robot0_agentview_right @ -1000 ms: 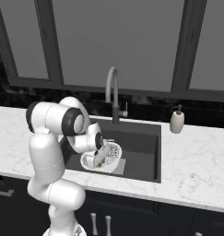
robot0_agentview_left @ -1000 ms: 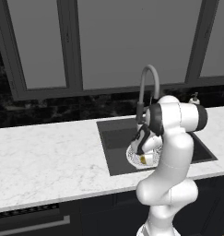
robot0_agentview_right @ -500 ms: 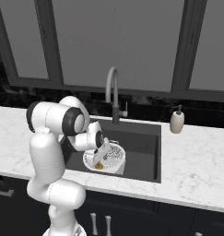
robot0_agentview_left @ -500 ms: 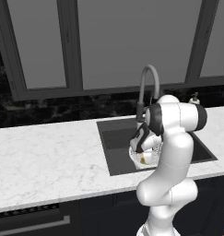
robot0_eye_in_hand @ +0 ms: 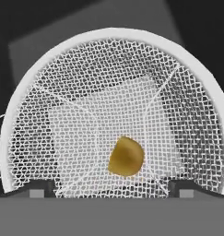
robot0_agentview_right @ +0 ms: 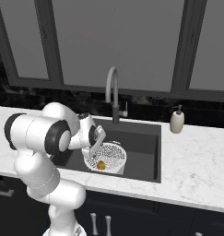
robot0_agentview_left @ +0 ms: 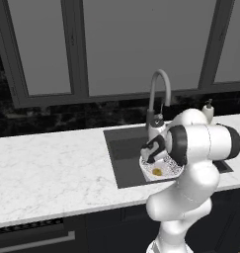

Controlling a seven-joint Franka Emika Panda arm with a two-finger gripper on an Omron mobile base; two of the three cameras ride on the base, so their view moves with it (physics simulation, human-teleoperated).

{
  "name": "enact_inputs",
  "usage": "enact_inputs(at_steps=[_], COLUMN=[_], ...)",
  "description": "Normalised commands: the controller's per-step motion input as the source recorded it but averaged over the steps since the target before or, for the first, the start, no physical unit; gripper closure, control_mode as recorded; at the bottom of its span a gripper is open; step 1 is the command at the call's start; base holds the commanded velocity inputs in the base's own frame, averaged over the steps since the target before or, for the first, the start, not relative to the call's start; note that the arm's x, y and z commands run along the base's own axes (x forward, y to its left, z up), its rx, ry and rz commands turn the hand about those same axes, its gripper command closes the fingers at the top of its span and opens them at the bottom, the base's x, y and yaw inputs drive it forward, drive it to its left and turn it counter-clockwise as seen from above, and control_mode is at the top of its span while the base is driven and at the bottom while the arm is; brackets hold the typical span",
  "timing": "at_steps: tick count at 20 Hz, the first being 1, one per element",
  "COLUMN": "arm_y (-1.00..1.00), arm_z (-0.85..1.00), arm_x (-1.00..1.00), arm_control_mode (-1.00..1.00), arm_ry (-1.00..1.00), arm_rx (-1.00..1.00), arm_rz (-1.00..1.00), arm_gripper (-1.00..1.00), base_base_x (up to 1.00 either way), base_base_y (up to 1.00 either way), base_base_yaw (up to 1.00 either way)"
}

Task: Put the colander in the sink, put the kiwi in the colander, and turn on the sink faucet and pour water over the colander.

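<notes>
Now, pincer: gripper (robot0_eye_in_hand: 111,193) released, holding nothing; two dark tips stand wide apart at the bottom of the hand view, mesh visible between them.
Change: half a second back the hand sat lower against the bowl; it has since lifted and drawn toward the robot, gripper (robot0_agentview_right: 96,144) now above the near rim, centre-left of the right base view.
Kiwi: kiwi (robot0_eye_in_hand: 126,156) lies free on the mesh floor, lower centre of the hand view; also seen as a yellow spot (robot0_agentview_right: 100,165), (robot0_agentview_left: 157,172).
Colander: colander (robot0_eye_in_hand: 49,87) upright in the basin, rim ringing the hand view; sits centre frame (robot0_agentview_right: 114,152), centre-right in the left base view (robot0_agentview_left: 172,170).
Sink: sink (robot0_agentview_right: 145,147) holds the bowl toward its near side.
Meaning: first two steps look done; water is what remains, in my judgement.
Faucet: sink faucet (robot0_agentview_right: 111,92) upper centre, spout arching toward the basin; no stream visible.
Hidden: arm covers the colander's near-left rim and the sink's left part in the right base view; faucet lever too small to read; colander handle not made out.
</notes>
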Motion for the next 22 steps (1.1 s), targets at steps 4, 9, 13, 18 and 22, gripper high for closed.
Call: enact_inputs(at_steps=[4,9,13,18,22], arm_y=[0.17,0.03,0.00,0.00,-0.09], arm_z=[1.00,1.00,0.89,0.70,0.66], arm_x=[0.25,0.14,-0.33,-0.66,-0.43], arm_control_mode=[-1.00,-1.00,-1.00,-1.00,-1.00], arm_ry=[0.00,0.00,-0.03,-0.14,-0.08], arm_rx=[0.02,0.01,0.00,0.00,0.00], arm_rz=[0.34,0.38,0.33,0.14,0.14], arm_gripper=[-1.00,-1.00,-1.00,-1.00,-1.00], base_base_x=[0.00,0.00,0.00,0.00,0.00], base_base_y=[0.00,0.00,0.00,0.00,0.00], base_base_yaw=[0.00,0.00,0.00,0.00,0.00])
